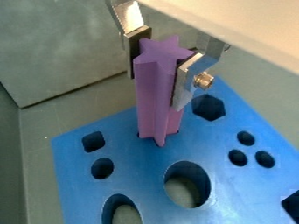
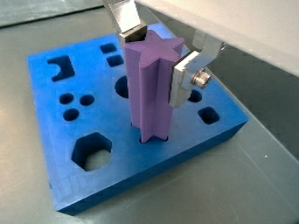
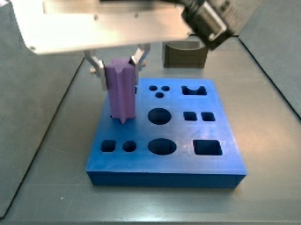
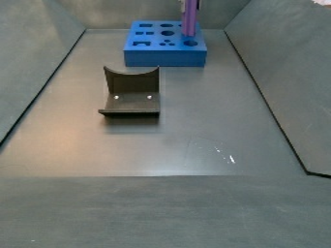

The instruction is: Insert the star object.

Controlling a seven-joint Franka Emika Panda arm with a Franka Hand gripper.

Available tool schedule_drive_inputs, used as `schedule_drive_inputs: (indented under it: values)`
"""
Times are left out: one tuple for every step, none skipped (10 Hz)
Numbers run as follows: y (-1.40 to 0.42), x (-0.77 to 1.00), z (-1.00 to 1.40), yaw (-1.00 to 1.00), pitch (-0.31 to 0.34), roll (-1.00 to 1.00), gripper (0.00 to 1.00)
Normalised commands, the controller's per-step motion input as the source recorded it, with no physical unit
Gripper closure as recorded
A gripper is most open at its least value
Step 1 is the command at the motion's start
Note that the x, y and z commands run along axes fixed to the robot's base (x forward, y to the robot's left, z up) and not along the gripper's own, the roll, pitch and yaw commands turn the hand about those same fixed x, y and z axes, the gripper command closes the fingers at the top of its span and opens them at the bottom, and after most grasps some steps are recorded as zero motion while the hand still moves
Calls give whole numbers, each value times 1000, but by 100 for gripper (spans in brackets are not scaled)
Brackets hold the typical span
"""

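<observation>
The star object (image 1: 156, 92), a tall light-purple star prism, stands upright with its lower end at the top face of the blue block (image 1: 128, 175). How deep it sits in its hole I cannot tell. My gripper (image 1: 160, 70) is shut on its upper part, one silver finger on each side. Both wrist views show this, star (image 2: 149, 87), gripper (image 2: 156, 68) and block (image 2: 128, 166). In a side view the star (image 3: 120, 88) stands at the block's (image 3: 182, 130) left side under the gripper (image 3: 115, 63). The far side view shows the star (image 4: 189, 19) on the block (image 4: 155, 55).
The block has several other holes, round, square and hexagonal. A dark olive block (image 3: 186, 54) stands behind it. The dark fixture (image 4: 130, 92) stands on the grey floor in front of the blue block. Sloped grey walls bound the floor.
</observation>
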Motion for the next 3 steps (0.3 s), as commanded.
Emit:
schedule_drive_inputs:
  values:
    - [-191, -120, -817, 0, -224, 46, 100]
    - [0, -131, -369, 11, -237, -139, 100]
    - [0, -91, -214, 31, -250, -56, 100]
